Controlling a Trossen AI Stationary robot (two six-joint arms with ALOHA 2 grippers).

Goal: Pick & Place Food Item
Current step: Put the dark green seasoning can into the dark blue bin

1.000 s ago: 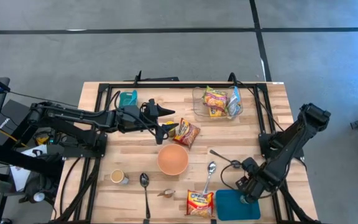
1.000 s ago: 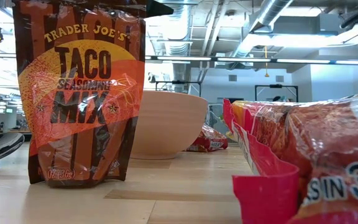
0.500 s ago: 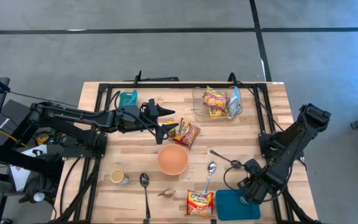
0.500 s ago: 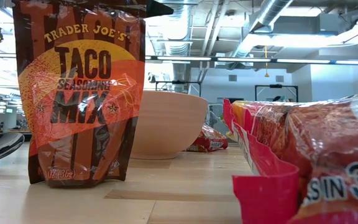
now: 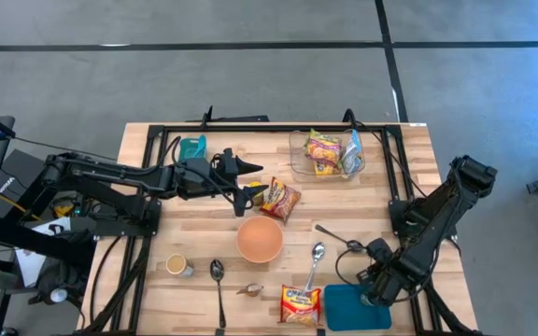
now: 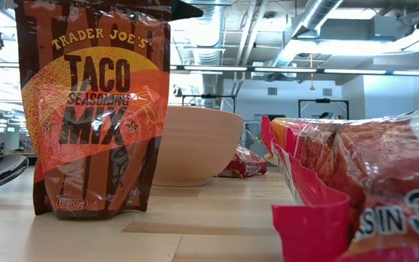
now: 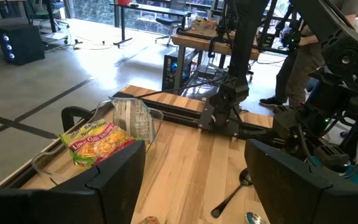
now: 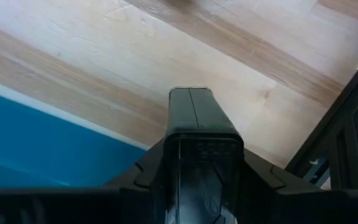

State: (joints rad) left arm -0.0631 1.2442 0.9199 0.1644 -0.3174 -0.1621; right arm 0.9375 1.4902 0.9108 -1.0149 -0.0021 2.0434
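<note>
So from where I'm sitting, the left gripper (image 5: 253, 194) is stretched out over the middle of the table (image 5: 204, 280), fingers spread wide with nothing between them, parked just beside a noodle packet. In the low view the taco seasoning packet (image 6: 93, 109) stands upright and fills most of the near side, with the peach-orange bowl (image 6: 198, 145) behind it. From above, the bowl (image 5: 260, 239) sits just behind the packet, away from the front edge.

The right gripper (image 5: 374, 297) is down low at the front right corner, right at the edge of the blue mat (image 5: 353, 308). Its wrist camera shows the two fingers (image 8: 191, 115) partly open over bare wood, with the blue mat (image 8: 36, 146) beside them, and nothing pinched in there.

Other food: a noodle packet (image 5: 301, 304) lies at the front edge, touching the mat's side. The clear tray (image 5: 297, 159) at the back holds another noodle packet (image 5: 324, 152) and a pale blue pouch (image 5: 351, 154). There's also a small cup (image 5: 176, 265) and two spoons (image 5: 218, 280) (image 5: 316, 257) near the front, plus a dark ladle (image 5: 339, 238) close to the right arm.
</note>
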